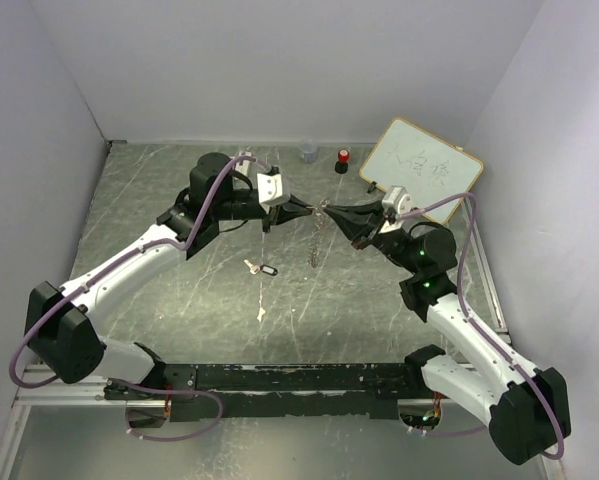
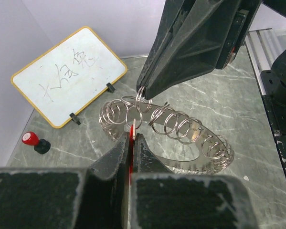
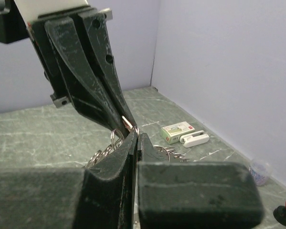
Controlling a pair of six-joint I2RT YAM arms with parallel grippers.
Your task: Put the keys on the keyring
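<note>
Above the middle of the table my two grippers meet tip to tip. My left gripper (image 1: 312, 208) (image 2: 132, 136) is shut on the red-headed key (image 2: 129, 160). Its silver blade pokes out among the small split rings. The keyring (image 2: 190, 160) (image 1: 319, 240) is a large toothed metal ring strung with several split rings and hangs below the tips. My right gripper (image 1: 331, 211) (image 3: 138, 136) is shut on one split ring of it (image 3: 135, 129). The black-headed key (image 1: 267, 269) lies on the table in front of the left arm.
A small whiteboard (image 1: 422, 168) leans at the back right. A red-topped black cylinder (image 1: 343, 159) and a small clear cup (image 1: 308, 151) stand by the back wall. A little box (image 3: 177, 132) and a white object (image 3: 194, 139) lie near the back left corner. A small pale item (image 1: 262, 313) lies nearer the bases.
</note>
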